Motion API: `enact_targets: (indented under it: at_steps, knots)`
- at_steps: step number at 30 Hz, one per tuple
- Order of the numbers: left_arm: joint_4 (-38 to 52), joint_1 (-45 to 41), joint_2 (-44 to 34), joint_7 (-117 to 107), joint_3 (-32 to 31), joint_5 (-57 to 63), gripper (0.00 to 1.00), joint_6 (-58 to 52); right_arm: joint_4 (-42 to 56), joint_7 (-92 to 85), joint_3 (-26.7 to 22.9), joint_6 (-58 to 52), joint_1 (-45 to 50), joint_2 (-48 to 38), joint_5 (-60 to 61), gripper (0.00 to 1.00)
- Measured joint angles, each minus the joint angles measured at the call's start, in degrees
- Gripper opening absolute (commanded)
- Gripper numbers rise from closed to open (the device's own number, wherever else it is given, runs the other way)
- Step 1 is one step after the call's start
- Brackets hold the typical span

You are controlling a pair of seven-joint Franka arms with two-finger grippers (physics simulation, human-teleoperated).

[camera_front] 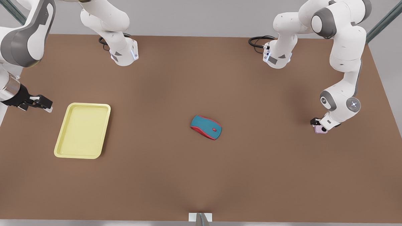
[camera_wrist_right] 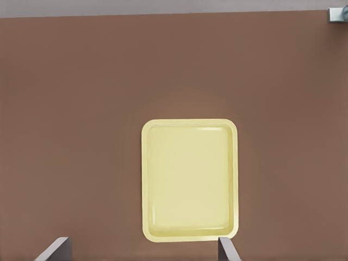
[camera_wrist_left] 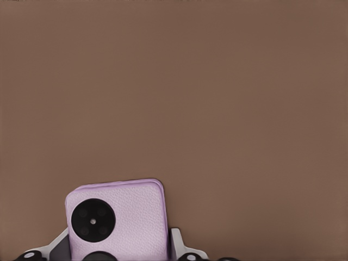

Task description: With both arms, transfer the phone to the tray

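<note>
Between the left gripper's (camera_front: 320, 125) fingers sits the phone (camera_front: 320, 129), pale lilac, lens side up, low over the table (camera_front: 198, 179) at the front view's right; fingers flank both edges in the left wrist view and look clamped on it, though whether it has left the surface cannot be told

Mouse (camera_front: 206, 127), teal and red, lies mid-table, well apart from this gripper, between it and the tray (camera_front: 82, 130)

Right gripper (camera_front: 44, 104) waits beside the tray, at the front view's left, fingers spread apart, nothing held; tray lies ahead of it in its wrist view

Judgement: step in hand is securing and raising the phone. Done well, the squeeze stays centred on the slab's edges, the lift is straight up, the carry goes high enough to pass the mouse, and the handover happens mid-table with the receiving fingers wide

No brand, label or writing legible on anything
</note>
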Motion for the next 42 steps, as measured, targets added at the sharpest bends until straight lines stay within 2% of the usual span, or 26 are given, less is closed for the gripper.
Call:
enact_targets:
  at_steps: [14, 18, 21, 25, 26, 29, 31, 38, 42]
  knots:
    - [0.93, -0.42, -1.14, 1.15, -0.23, -0.07, 0.77, -0.77, 0.01, 0.05, 0.05, 0.03, 0.0, 0.07, 0.01, 1.0]
    - [2.94, -1.64, -4.98, 0.41, -4.18, -0.35, 0.76, -4.07, 0.01, 0.07, 0.03, 0.06, -0.07, 0.03, 0.3, 1.0]
    - [6.28, -9.43, -7.79, -2.5, -5.04, -0.42, 0.76, -9.4, 0.04, 0.07, 0.07, 0.06, 0.1, -0.07, 0.19, 1.0]
    - [15.62, -25.37, -7.73, -10.34, -5.41, -0.42, 0.76, -18.53, 0.04, 0.07, 0.08, 0.08, 0.1, 0.02, 0.12, 1.0]
    - [17.99, -28.89, -6.86, -12.92, -6.41, -0.44, 0.76, -20.24, 0.03, 0.06, 0.08, 0.1, 0.09, 0.05, 0.11, 1.0]
    - [27.42, -32.94, -2.27, -21.94, -14.86, -0.45, 0.76, -24.24, 0.02, 0.06, 0.08, 0.16, 0.06, 0.09, 0.13, 1.0]
    - [35.34, -36.02, 2.06, -28.38, -17.26, -0.44, 0.76, -26.02, 0.03, 0.04, 0.08, 0.19, 0.06, 0.07, 0.32, 1.0]
    - [62.13, -44.44, 21.13, -49.11, -18.24, -0.39, 0.76, -28.06, 0.96, 0.03, 0.46, 0.05, 0.13, -0.06, 0.9, 1.0]
    - [71.95, -48.48, 30.93, -58.47, -18.37, -0.35, 0.76, -24.1, 1.08, 0.05, 0.53, -0.07, 0.07, -0.01, 0.97, 1.0]
